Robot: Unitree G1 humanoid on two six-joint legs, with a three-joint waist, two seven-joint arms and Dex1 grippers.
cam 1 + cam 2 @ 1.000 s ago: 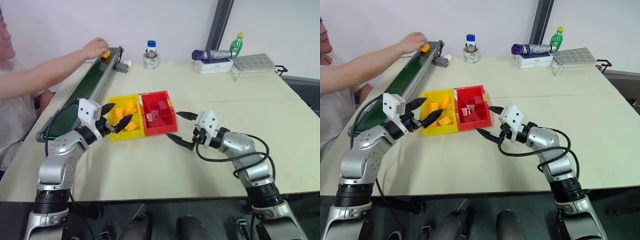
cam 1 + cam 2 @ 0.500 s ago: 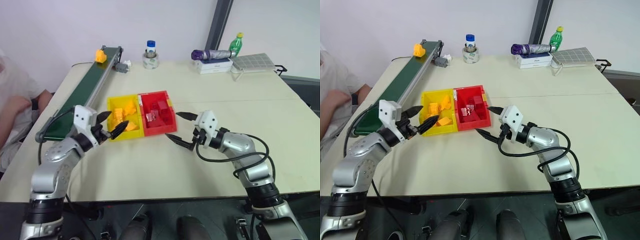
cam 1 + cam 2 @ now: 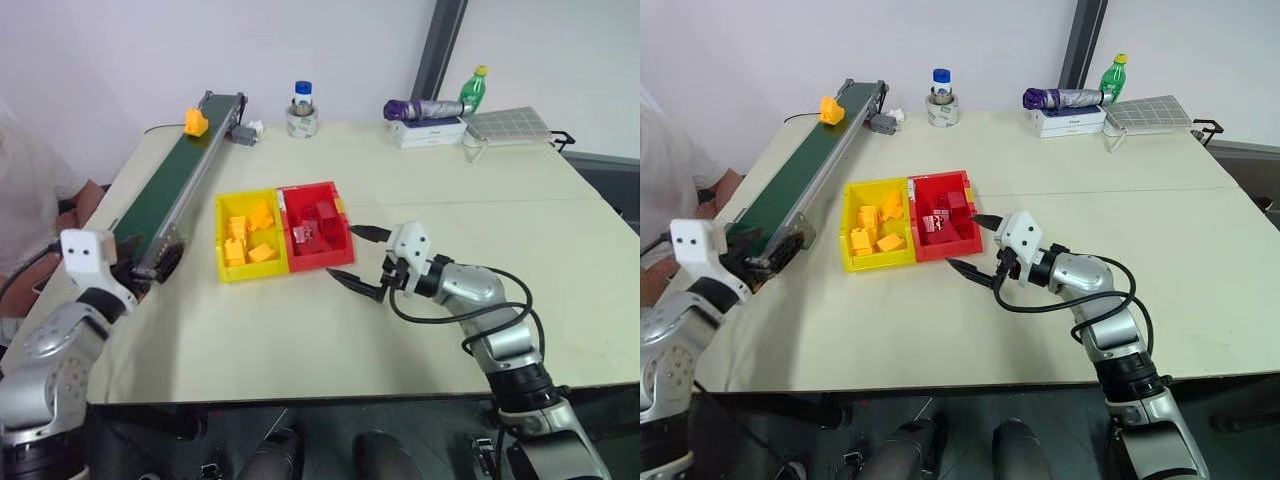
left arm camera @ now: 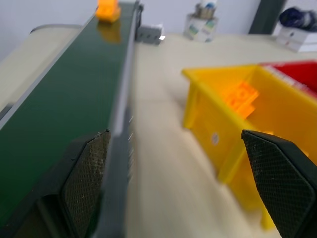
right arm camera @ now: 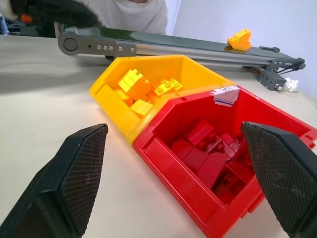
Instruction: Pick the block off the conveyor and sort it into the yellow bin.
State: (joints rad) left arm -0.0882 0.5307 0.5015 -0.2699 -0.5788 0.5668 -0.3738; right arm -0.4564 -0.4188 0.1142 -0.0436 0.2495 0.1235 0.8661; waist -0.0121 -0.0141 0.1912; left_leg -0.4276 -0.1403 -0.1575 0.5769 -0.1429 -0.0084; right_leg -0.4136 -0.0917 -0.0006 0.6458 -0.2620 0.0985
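**Block sits at the far end of the conveyor, both grippers empty**

Block (image 3: 195, 122), yellow-orange and chunky, rests on the dark green belt at the far end of the conveyor (image 3: 170, 180), close to the small grey motor unit. Nothing touches it. At the far left, a person in a white shirt (image 3: 25, 190) sits beside the table. The left gripper (image 4: 173, 173) is at the conveyor's near end, pointing along the belt's inner rail, its two black fingers spread wide with nothing between them; one finger lies over the belt side, the other toward the yellow bin (image 3: 249, 235). That bin stands on the table just beside the conveyor and already holds several yellow-orange blocks. Joined to its right side is a red bin (image 3: 315, 225) filled with dark red blocks. The right gripper (image 3: 352, 257) hovers just right of the red bin's near corner, jaws wide apart and empty, pointing toward the two bins. Along the table's far edge stand a roll of tape with a small bottle (image 3: 302, 110), a folded purple umbrella (image 3: 425, 109), a green bottle (image 3: 473, 88) and a white rack (image 3: 508, 124).
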